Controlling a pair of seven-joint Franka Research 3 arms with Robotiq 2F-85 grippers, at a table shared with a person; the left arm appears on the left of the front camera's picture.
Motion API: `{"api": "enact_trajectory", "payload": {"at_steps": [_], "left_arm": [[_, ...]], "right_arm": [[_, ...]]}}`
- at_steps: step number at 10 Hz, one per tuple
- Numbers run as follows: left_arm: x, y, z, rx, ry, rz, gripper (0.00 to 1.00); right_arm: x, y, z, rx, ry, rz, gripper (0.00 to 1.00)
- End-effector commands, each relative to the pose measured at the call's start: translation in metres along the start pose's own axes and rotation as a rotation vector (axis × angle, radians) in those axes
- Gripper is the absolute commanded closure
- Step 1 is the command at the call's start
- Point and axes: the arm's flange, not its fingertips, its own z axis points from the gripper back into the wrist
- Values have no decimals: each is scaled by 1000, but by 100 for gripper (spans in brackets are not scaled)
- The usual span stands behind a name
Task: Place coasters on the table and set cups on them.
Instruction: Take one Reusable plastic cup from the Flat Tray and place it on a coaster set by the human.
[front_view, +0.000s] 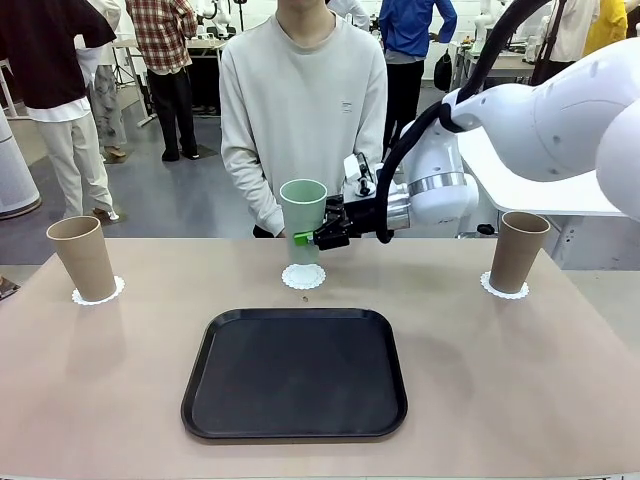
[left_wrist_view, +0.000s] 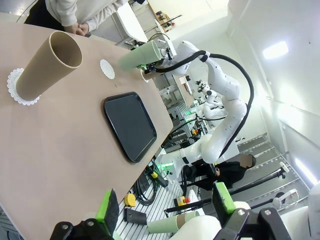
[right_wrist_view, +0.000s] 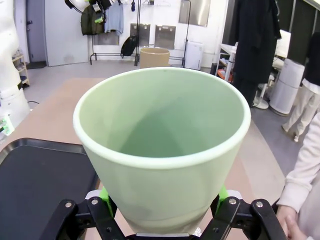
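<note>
Three cups, three coasters, one tray. At far left, a tan cup (front_view: 83, 257) upright on its scalloped white coaster (front_view: 98, 294). In the middle, a mint green cup (front_view: 303, 218) clamped between the pads of the right gripper (front_view: 312, 238), held upright just above the middle coaster (front_view: 302, 276); contact with that coaster hard to judge from the front. Seen from the right wrist: green cup (right_wrist_view: 162, 145) wide-mouthed and empty, pinched low on its wall by both green pads. At right, a second tan cup (front_view: 519, 250) standing on the third coaster (front_view: 503, 289). Nearer the robot, a black tray (front_view: 295, 373), bare. Left gripper (left_wrist_view: 165, 205) spread wide, gripping nothing, up above the table's left end.

Beige-tan table (front_view: 520, 400), matte. Behind it, a person in a pale sweatshirt (front_view: 303, 100), hands low at the edge. Farther back, grey floor, other people standing, a white table (front_view: 530, 190) at right.
</note>
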Motion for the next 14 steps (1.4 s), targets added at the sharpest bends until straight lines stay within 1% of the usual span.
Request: {"api": "enact_trajectory", "payload": {"at_steps": [1,5,8,14], "left_arm": [[-1,-2,1,-8,-3,-3,0],[-1,-2,1,-8,-3,-3,0],[-1,-2,1,-8,-3,-3,0],[-1,-2,1,-8,-3,-3,0]], "right_arm": [[-11,-17,-11,18,-13,-32,15],[-35,-25,-14,35,27,-81,15],[-41,-27,-17,45,49,-87,15],[-55,-38,-22,57,53,-93,15]]}}
